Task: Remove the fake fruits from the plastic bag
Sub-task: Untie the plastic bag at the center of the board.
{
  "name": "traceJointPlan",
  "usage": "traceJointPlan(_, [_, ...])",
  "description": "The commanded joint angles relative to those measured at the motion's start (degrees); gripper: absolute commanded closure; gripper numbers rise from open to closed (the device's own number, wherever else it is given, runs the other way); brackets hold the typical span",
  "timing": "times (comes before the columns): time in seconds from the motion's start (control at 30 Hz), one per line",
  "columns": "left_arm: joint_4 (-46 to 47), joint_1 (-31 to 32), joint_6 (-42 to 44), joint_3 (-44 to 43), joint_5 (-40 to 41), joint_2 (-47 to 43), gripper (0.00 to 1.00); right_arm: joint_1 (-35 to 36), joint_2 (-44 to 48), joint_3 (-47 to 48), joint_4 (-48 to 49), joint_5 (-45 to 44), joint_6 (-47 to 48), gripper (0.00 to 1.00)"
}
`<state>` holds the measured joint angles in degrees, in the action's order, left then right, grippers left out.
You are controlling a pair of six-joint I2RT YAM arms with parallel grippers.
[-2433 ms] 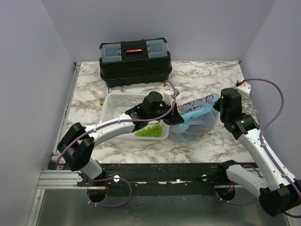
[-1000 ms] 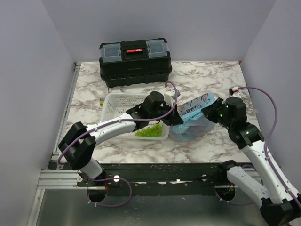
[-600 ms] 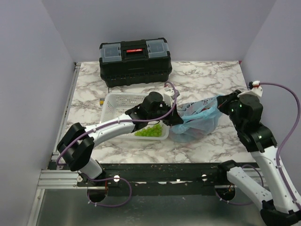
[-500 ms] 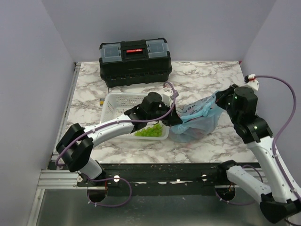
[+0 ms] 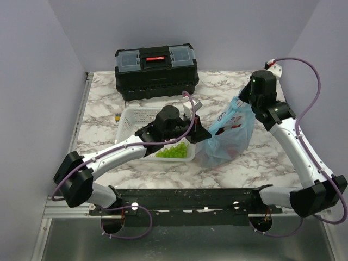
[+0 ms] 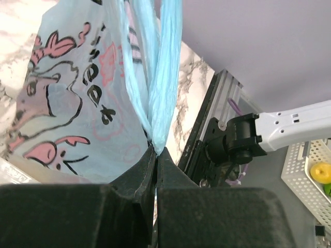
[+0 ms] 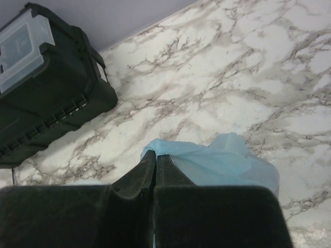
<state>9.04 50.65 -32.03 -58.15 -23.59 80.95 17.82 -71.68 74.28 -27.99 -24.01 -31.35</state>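
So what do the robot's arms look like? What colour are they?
The left arm and the right arm are both smooth white tubes joined by chunky black round joints. A thin purple cable loops along each one. The fingers at the ends are black and wedge-shaped.

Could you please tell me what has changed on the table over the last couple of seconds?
The right gripper closed on the far end of the plastic bag and pulled it up and toward the back, so it now hangs stretched instead of slumped. The left gripper stays shut on the other handle, and its arm shifted slightly left. The toolbox, basket and green grapes have not moved.
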Motion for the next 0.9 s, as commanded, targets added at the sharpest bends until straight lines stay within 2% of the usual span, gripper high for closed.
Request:
traceJointPlan(0.0, [0.6, 1.5, 0.2, 2.0, -0.1, -3.4, 1.00, -2.0, -3.0, 6.9, 3.4, -5.8, 4.7, 0.99])
traceJointPlan(0.2, [1.9, 2.1, -1.8, 1.2, 0.3, -1.3, 1.00, -2.2, -8.3, 14.1, 1.8, -10.2, 9.6, 0.99])
traceJointPlan(0.37, [2.9, 2.1, -2.8, -0.2, -0.5, 0.8, 1.00, -2.2, -9.4, 14.6, 0.3, -6.7, 11.3, 0.98])
traceJointPlan(0.5, [3.8, 2.1, -2.8, -0.6, -0.9, 1.3, 1.00, -2.2, -9.6, 13.8, -6.1, -2.0, 10.4, 0.85])
traceJointPlan(0.57, [3.8, 2.1, -2.7, -0.6, -1.1, 1.4, 1.00, -2.2, -7.7, 12.3, -8.9, 2.3, 9.6, 0.82])
traceJointPlan(0.67, [4.0, 2.1, -2.5, -0.4, -1.3, 1.5, 1.00, -2.2, -1.2, 7.3, -8.8, 8.9, 9.4, 0.62])
traceJointPlan(0.77, [4.7, 2.1, -2.6, 0.0, -1.8, 1.8, 1.00, -2.2, 4.5, 4.8, -10.5, 10.5, 8.6, 0.42])
traceJointPlan(0.87, [5.4, 2.1, -2.9, 0.4, -2.0, 2.0, 1.00, -2.2, 9.5, 4.2, -13.8, 11.1, 7.4, 0.35])
